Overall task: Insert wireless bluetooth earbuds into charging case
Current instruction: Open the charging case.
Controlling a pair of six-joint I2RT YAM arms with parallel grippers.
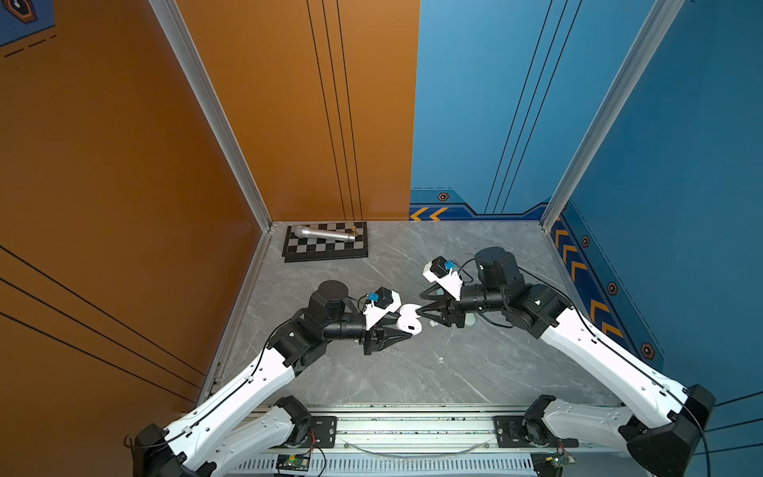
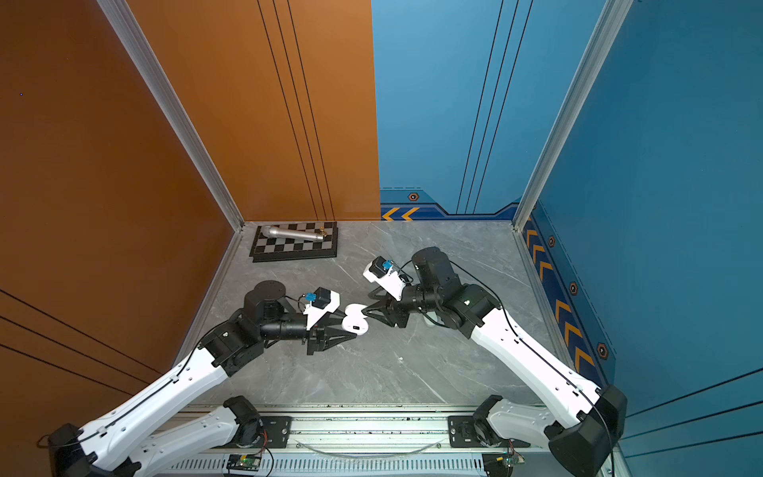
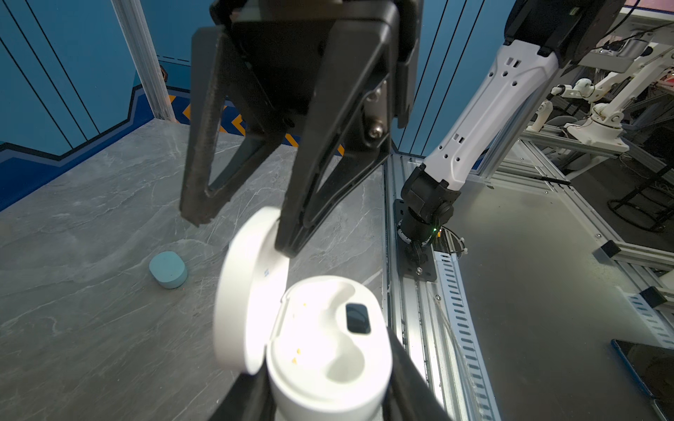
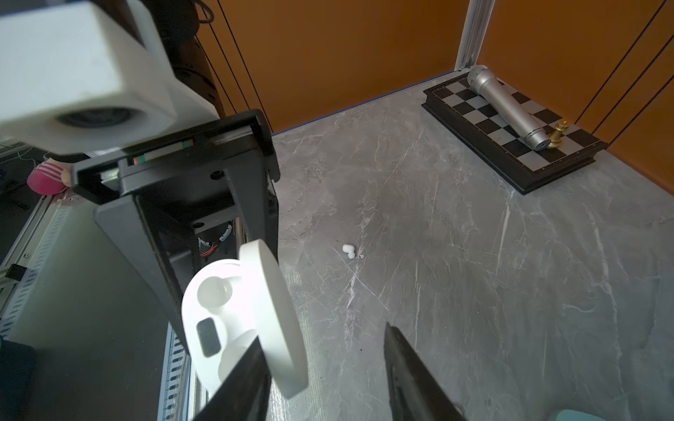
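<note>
Fingers (image 3: 408, 379) of the left gripper (image 1: 404, 327) clamp the base of the white charging case (image 3: 328, 350), lid (image 3: 251, 291) swung open, while the right gripper (image 3: 240, 235), jaws apart and holding nothing, touches one fingertip to that lid; a white earbud (image 4: 349, 251) lies on the table (image 1: 413, 371) nearby.

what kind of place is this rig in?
Most likely a robotics lab cell: aluminium posts framing printed wall panels, left arm and right arm bolted to an extrusion rail, more white robot arms on frames beyond.
</note>
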